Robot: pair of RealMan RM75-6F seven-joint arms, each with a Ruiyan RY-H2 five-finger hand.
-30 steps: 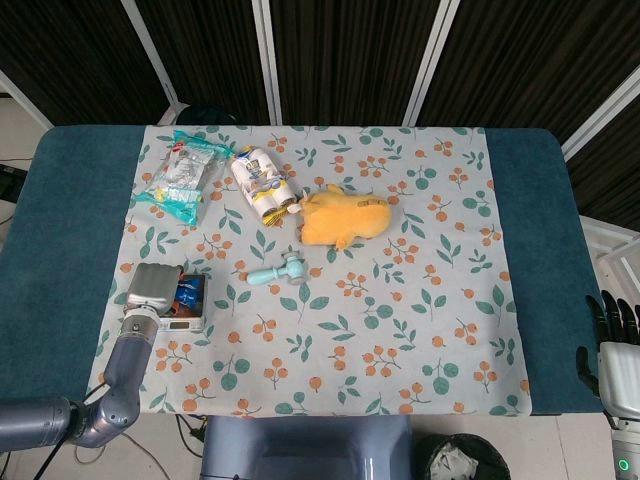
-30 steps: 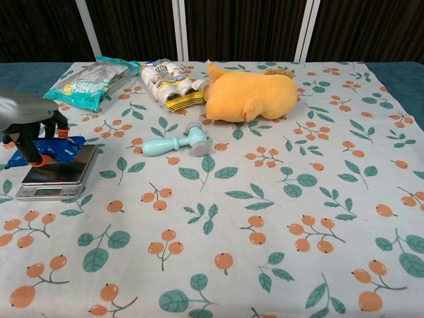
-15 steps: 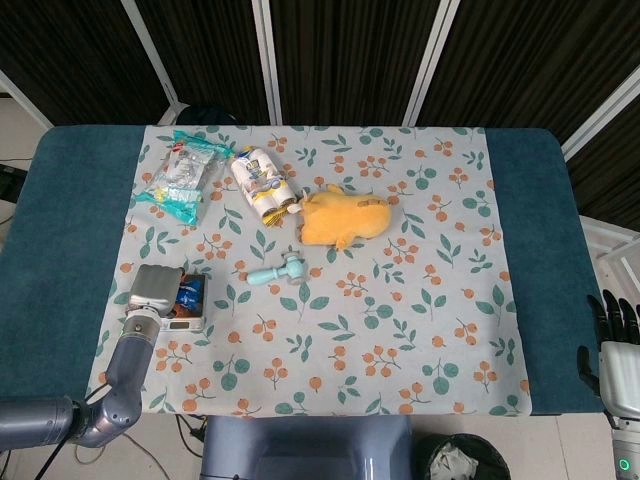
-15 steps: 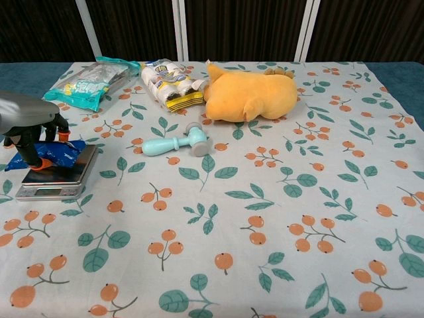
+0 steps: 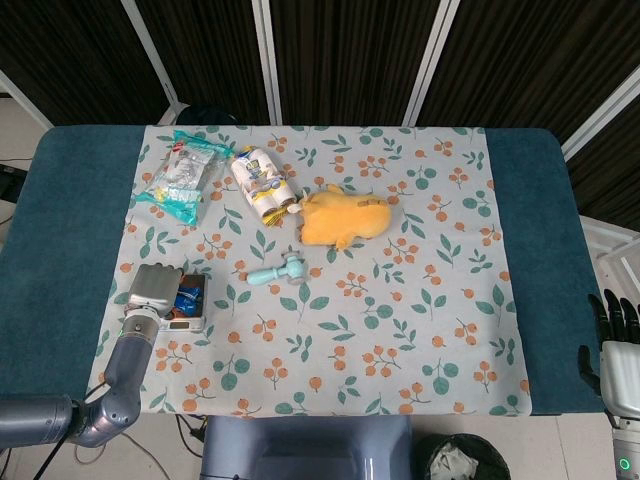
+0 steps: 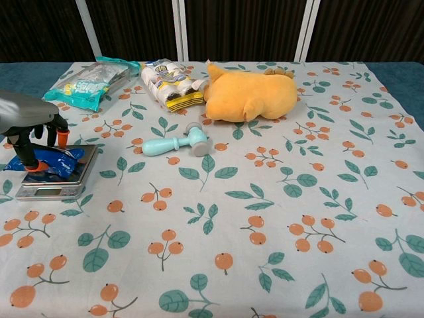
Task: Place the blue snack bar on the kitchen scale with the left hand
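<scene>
1. Blue snack bar (image 6: 50,161) lying on kitchen scale (image 6: 56,179) platform.
2. Left hand (image 6: 30,126) over it, fingertips down on wrapper; grip unclear.
3. Right hand (image 5: 617,350) idle, fingers apart, holding nothing.
4. Probably light, crinkly, slippery foil; best held across the middle.

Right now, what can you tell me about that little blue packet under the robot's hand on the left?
The blue snack bar is a small, crinkly, shiny blue wrapper. It lies flat on the silver kitchen scale, near the left edge of the tablecloth. The left hand is above it, fingertips down on the wrapper; whether they grip it is unclear. In the head view it is mostly hidden.
</scene>
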